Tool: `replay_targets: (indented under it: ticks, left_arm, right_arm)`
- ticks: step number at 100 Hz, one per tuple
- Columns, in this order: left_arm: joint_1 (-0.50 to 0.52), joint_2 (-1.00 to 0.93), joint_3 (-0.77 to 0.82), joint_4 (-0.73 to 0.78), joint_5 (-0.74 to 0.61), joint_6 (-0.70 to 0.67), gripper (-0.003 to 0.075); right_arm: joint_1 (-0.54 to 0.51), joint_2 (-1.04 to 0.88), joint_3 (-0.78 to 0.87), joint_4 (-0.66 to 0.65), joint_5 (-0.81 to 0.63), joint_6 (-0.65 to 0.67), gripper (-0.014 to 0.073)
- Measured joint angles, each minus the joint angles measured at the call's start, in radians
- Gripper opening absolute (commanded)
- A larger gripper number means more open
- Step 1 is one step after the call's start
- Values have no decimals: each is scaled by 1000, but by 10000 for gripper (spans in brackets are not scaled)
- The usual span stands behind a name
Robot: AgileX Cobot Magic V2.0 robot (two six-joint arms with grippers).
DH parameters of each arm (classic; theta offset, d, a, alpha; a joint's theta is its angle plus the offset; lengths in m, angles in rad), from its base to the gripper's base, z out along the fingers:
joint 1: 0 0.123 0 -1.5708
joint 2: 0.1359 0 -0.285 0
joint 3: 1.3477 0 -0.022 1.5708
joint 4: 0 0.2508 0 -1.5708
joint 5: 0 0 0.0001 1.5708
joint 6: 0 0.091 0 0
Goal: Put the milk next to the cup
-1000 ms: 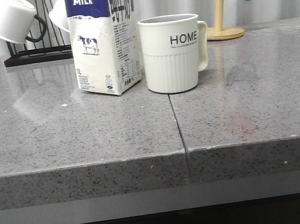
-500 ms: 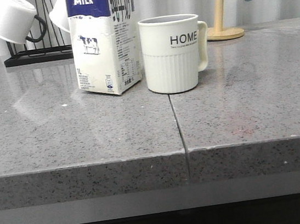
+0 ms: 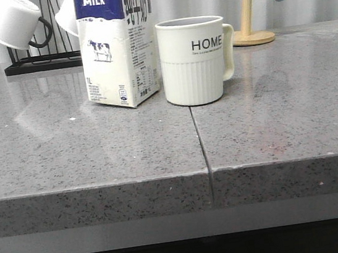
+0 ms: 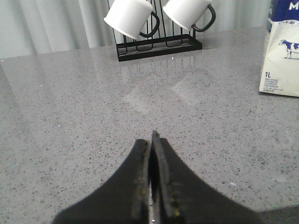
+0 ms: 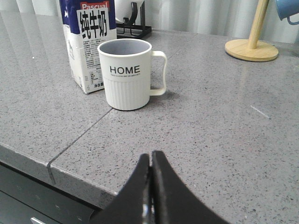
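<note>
Upright on speckled grey stone worktop (image 3: 98, 154): boxy paper milk (image 3: 118, 46) just beside ribbed ceramic cup (image 3: 194, 60), unmoved since before. Left end effector (image 4: 152, 154) and right end effector (image 5: 150, 170) pressed together, empty.

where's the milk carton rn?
Front view: the milk stands upright on the grey counter, left of centre, just left of the HOME cup, with the black mug rack behind it. No fingers on it.
</note>
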Motion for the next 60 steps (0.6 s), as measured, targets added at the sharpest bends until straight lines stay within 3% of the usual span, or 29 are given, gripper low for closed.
replay_targets:
  ticks: [17, 48, 60]
  left_arm:
    - [2, -12, 49, 4, -21, 0, -21]
    - [91, -59, 166, -36, -205, 0, -21]
    - [103, -59, 166, -65, -197, 0, -21]
  right_arm:
    - [0, 0, 0, 0, 0, 0, -66]
    - [0, 0, 0, 0, 0, 0, -66]
    - [0, 0, 0, 0, 0, 0, -66]
